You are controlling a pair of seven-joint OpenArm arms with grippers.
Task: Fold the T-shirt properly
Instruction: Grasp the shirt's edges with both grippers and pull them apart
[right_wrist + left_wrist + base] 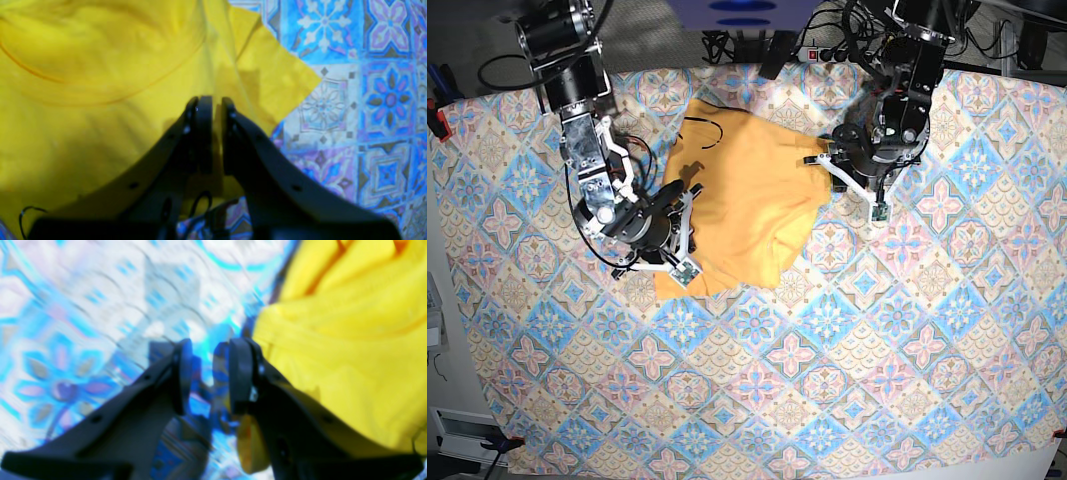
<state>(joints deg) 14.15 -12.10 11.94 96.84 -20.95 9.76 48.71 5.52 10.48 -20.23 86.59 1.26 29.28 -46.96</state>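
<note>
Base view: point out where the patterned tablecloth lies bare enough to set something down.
The widest bare stretch of the blue-pink patterned tablecloth is the whole near half, below the yellow-orange cloth T-shirt. The right side beyond the left gripper is bare too. It is crowded at the shirt's left edge, where the right gripper sits, and along the cabled far edge.

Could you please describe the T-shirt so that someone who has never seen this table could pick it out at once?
Start from the blue-pink patterned tablecloth that covers the whole table. In its upper middle, between the two arms, lies the T-shirt, crumpled and partly folded. It is the only plain yellow-orange thing there, unpatterned against the tiled print around it.
</note>
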